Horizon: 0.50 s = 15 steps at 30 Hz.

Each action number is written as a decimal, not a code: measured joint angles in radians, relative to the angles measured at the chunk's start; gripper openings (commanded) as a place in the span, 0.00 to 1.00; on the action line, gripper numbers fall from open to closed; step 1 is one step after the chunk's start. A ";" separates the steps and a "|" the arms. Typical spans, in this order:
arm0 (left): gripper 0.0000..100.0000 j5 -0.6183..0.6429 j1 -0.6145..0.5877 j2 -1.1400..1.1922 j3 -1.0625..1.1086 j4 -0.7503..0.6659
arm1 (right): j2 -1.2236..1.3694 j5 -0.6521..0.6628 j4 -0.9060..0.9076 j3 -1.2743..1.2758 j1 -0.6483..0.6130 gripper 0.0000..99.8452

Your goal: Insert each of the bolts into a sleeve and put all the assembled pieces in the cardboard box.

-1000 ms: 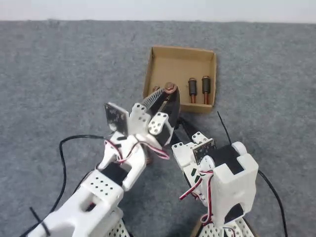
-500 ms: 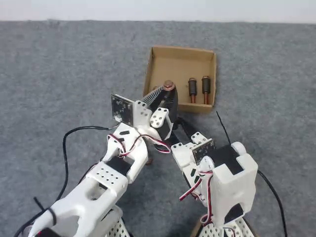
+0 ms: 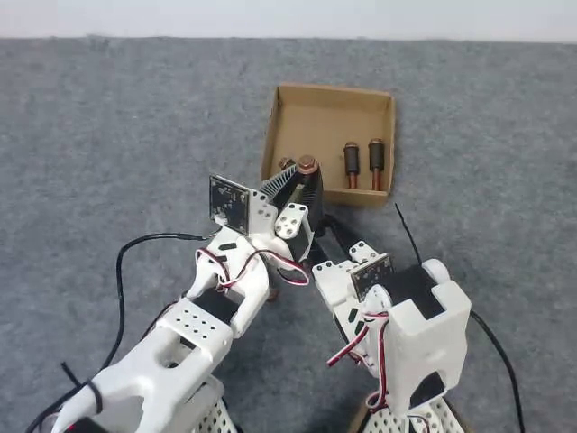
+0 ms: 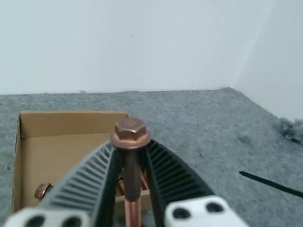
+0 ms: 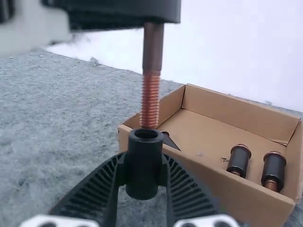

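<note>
Hanging over a smooth black tubular sleeve (image 5: 143, 165), a threaded copper bolt (image 5: 152, 80).

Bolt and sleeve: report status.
Left gripper shut on bolt, upright. Right gripper shut on sleeve, bolt tip at its mouth, not yet in. Nothing in the way.

No writing, label, number or sign was legible. The cardboard box (image 3: 332, 90) had plain brown walls, and the circuit board (image 3: 229, 200) on one arm's wrist showed nothing that could be read.
</note>
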 measured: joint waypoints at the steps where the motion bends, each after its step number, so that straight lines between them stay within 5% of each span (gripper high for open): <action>1: 0.01 0.000 0.000 0.000 0.000 0.009 | 0.000 0.000 0.000 0.000 0.002 0.01; 15: 0.01 0.000 0.008 -0.014 0.018 0.112 | 0.000 0.003 0.000 0.000 -0.002 0.01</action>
